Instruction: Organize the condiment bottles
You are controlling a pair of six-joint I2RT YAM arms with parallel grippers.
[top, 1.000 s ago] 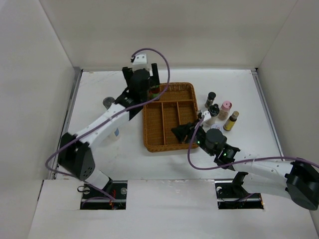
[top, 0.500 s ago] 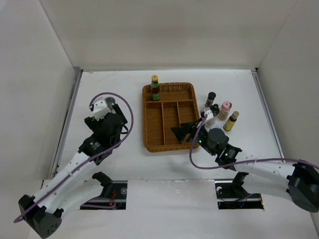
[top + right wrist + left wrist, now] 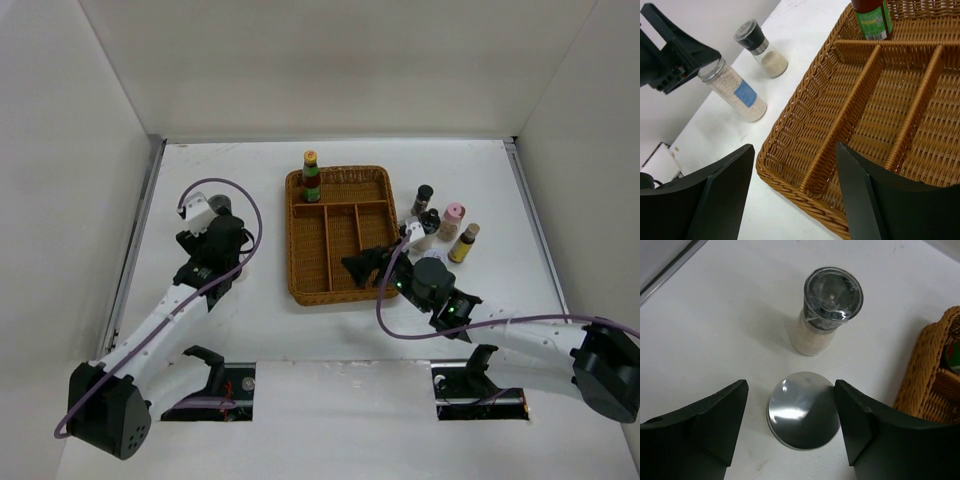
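Observation:
My left gripper [image 3: 791, 390] is open, with its fingers on either side of the silver cap of a tall shaker [image 3: 802, 410], seen from above. The right wrist view shows this shaker [image 3: 735, 90] upright with pale grains and a blue label, under the left gripper [image 3: 677, 52]. A black-topped grinder [image 3: 832, 292] stands just beyond it. A sauce bottle [image 3: 311, 178] with a yellow cap stands in the back left corner of the wicker tray [image 3: 340, 290]. My right gripper [image 3: 795, 150] is open and empty over the tray's near right part.
Several small bottles stand in a cluster right of the tray: black cap [image 3: 423, 195], pink cap [image 3: 453, 215], tan cap [image 3: 465, 240], a white one [image 3: 420, 236]. The tray's long compartments [image 3: 920, 115] hold nothing. White walls enclose the table.
My left arm left the sauce bottle standing in the tray's back corner and swung left. It now sits over the silver-capped shaker. The right arm has hardly moved.

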